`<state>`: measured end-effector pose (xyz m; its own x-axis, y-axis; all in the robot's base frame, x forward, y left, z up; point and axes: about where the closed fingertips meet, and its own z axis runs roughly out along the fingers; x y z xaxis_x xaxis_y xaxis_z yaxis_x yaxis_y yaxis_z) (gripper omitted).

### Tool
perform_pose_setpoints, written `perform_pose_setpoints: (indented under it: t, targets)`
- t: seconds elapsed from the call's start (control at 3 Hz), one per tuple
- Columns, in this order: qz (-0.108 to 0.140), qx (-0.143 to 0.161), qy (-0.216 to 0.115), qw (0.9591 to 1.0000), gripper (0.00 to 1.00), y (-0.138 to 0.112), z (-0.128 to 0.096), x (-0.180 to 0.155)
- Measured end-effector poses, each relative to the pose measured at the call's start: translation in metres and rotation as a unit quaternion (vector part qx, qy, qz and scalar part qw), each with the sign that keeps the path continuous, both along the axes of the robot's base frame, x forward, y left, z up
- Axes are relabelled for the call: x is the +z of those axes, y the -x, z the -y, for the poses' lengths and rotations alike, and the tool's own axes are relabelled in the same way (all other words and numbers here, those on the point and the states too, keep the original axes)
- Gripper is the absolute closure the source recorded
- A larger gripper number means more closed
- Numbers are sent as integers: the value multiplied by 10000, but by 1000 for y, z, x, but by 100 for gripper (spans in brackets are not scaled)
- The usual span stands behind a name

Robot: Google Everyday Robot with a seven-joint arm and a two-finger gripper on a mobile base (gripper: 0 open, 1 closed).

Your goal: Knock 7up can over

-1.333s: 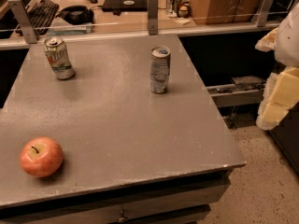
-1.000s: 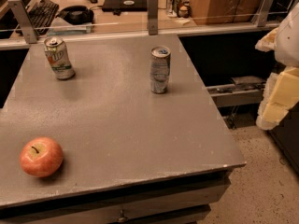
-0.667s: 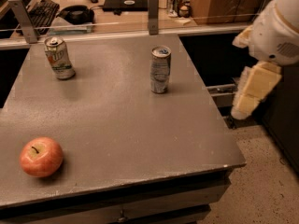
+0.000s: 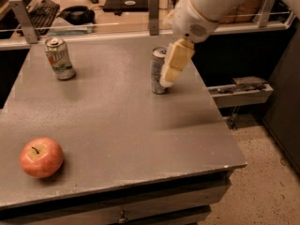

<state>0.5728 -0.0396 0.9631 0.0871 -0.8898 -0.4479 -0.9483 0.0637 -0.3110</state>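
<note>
Camera view is showing the cream-coloured end effector (image 4: 171, 65), off the right edge a moment ago, now hanging over the flat grey surface (image 4: 117, 121), just in front of the silver-grey drink can (image 4: 156, 75). Clenched or released: released. The small white 7up can (image 4: 59, 58) with green lettering is standing upright near the far-left corner, well apart. Judgement: the approach is beginning, with leftward travel remaining.

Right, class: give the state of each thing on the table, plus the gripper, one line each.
7up can: upright, back left, untouched.
silver-grey can: upright, partly hidden by the gripper.
apple: resting front left, stem up.
gripper: above the table, in front of the silver-grey can.
</note>
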Motion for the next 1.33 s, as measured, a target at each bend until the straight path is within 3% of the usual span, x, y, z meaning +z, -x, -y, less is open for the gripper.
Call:
perform_pose_setpoints:
  t: [0.33,0.67,1.0,1.33]
  targets:
    - [90,385,-386,9985,0,-31,-63,-3]
    - [-25,538,-835,9951,0,-50,-118,-16]
    - [-103,596,-1437,9878,0,-61,-187,-24]
    - [-203,611,-1800,9816,0,-66,-229,-27]
